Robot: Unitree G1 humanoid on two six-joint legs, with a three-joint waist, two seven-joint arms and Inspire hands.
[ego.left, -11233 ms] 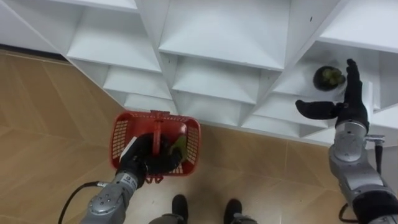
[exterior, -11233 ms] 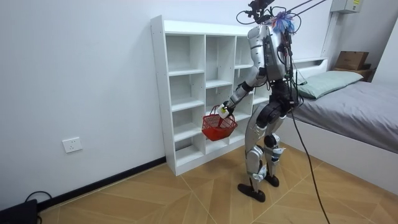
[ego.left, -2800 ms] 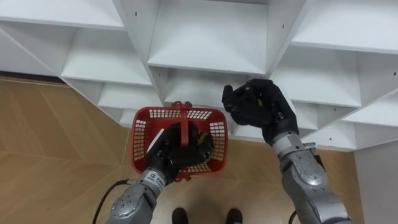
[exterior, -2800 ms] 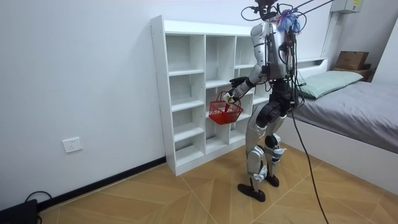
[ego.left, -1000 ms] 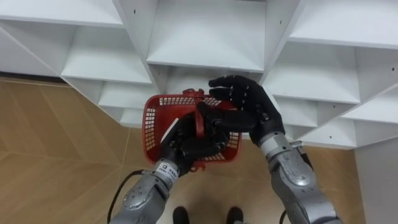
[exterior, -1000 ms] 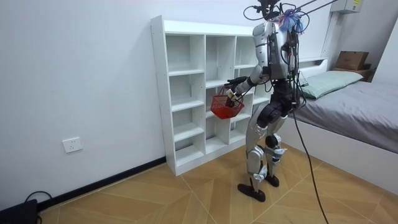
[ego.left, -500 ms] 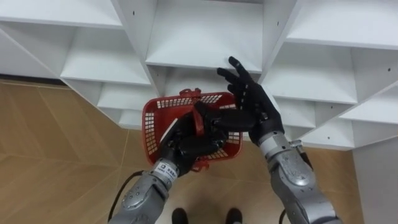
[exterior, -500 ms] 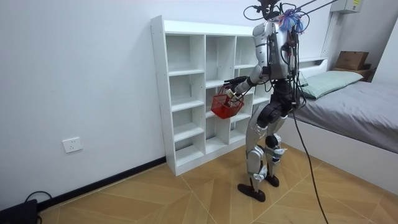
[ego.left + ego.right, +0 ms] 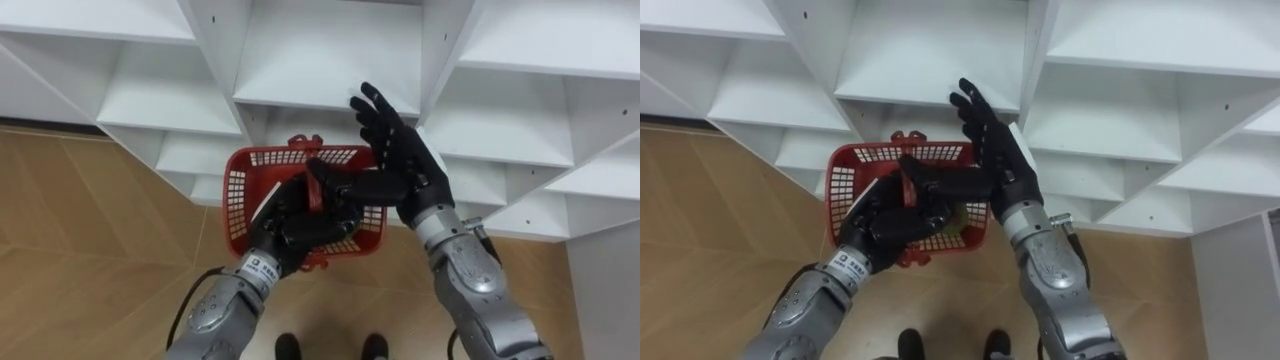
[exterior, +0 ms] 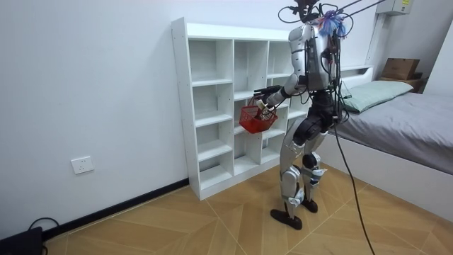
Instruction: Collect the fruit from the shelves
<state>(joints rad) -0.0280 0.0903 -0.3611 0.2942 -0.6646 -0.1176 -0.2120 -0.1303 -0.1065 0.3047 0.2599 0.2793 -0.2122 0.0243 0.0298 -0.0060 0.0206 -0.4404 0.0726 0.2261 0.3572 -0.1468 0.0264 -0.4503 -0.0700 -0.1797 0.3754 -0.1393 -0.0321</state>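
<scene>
My left hand (image 9: 298, 228) is shut on the handle of a red mesh basket (image 9: 238, 190) and holds it up in front of the white closet (image 9: 330, 70). Beside and over the basket's right half is my right hand (image 9: 402, 168), open, its fingers straight and pointing up at the shelf edge and its thumb reaching across to the handle. It holds nothing. In the right eye view a bit of yellow-green fruit (image 9: 962, 224) shows inside the basket, under the hands. In the room view I stand upright facing the closet (image 10: 212, 106), with the basket (image 10: 255, 119) at hip height.
The shelf compartments (image 9: 510, 110) in the eye views hold nothing. Wooden floor (image 9: 90, 260) lies below the basket. In the room view a bed (image 10: 403, 120) stands close behind me on the room view's right, and a wall socket (image 10: 82, 165) sits low on the wall.
My right hand took a dark green fruit from a right-hand shelf, carried it over the basket and let it go. Then its fingers straightened, and now it stays almost still over the basket.
</scene>
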